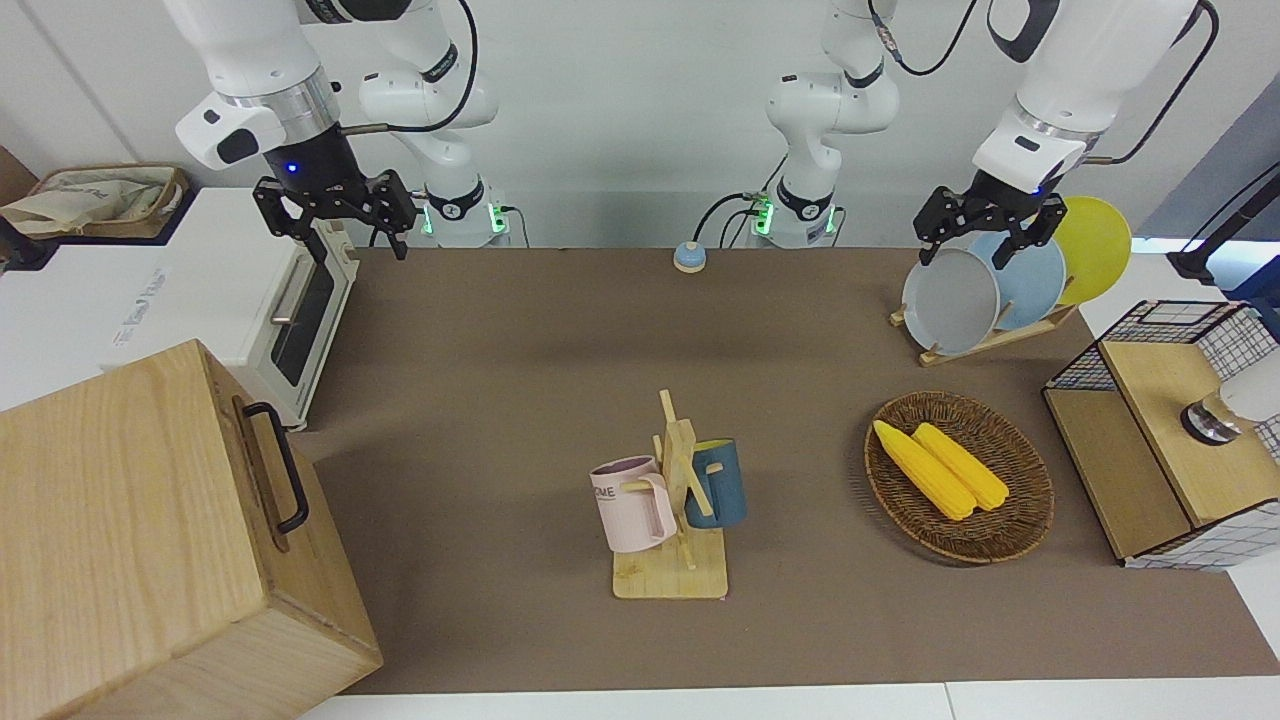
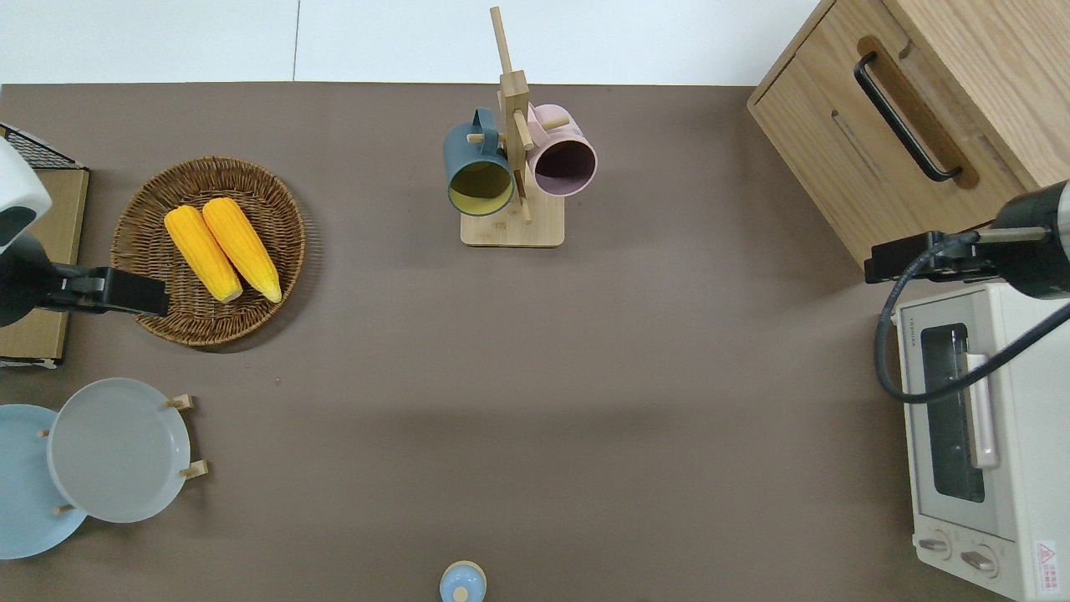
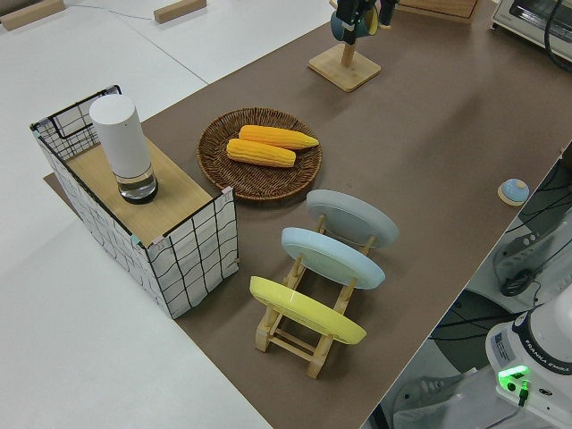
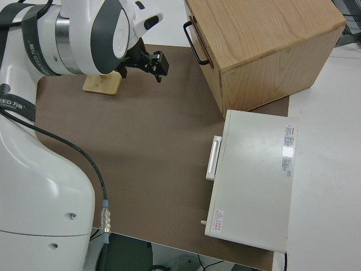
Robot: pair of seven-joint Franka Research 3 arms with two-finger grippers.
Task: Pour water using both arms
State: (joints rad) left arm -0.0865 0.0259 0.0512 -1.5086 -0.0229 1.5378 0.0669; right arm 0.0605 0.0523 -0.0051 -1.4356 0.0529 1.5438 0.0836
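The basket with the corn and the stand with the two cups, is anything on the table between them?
No. In the overhead view only bare brown table lies between the wicker basket and the cup stand. The front view shows the same.

place: robot lab | cue: Franka arms, staged kitchenware on table

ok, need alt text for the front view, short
Two white robot arms hang raised at the robots' edge of a brown table, left hand and right hand both open and empty. Mid-table, a wooden mug rack holds a pink mug and a blue mug, beside a wicker basket with two corn cobs.
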